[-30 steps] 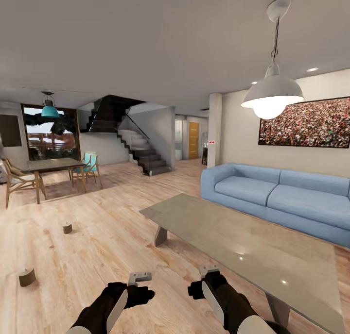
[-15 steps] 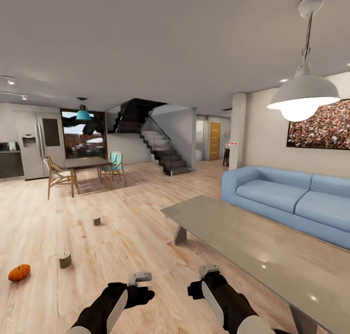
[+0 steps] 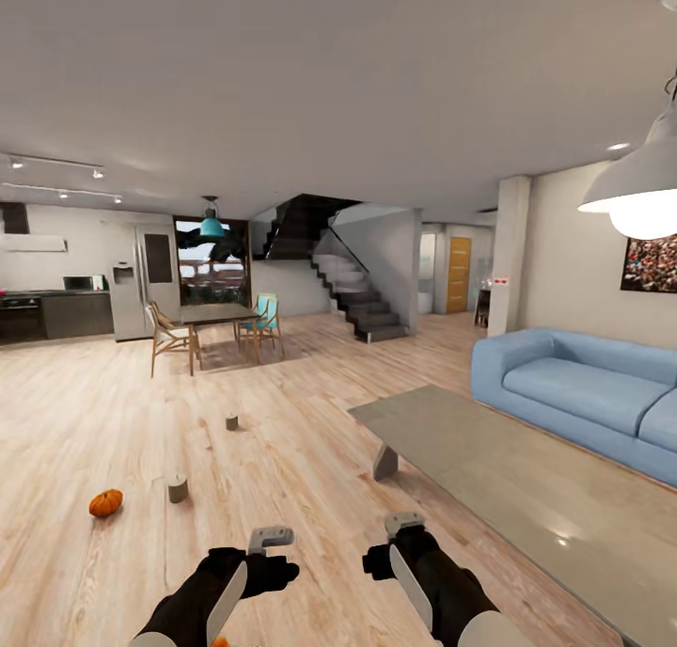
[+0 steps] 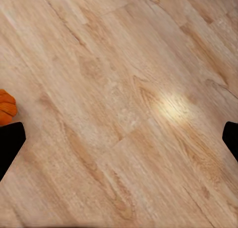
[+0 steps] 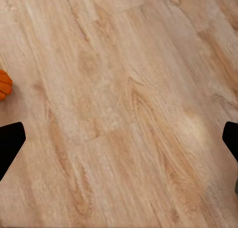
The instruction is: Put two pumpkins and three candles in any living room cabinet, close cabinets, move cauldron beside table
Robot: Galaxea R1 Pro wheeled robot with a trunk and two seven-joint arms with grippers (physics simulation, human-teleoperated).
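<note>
One small ribbed orange pumpkin (image 3: 105, 502) lying on the light wood floor (image 3: 282, 459), two stubby pale candles (image 3: 177, 488) (image 3: 231, 422) standing there, one long grey low table (image 3: 527, 487), one blue sofa (image 3: 583, 393), two black grippers (image 3: 273, 538) (image 3: 402, 523) showing.

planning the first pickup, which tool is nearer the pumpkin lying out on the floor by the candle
Left. The left tool is on the pumpkin's side, with open floor between them. The right tool sits farther across, toward the coffee table.
</note>
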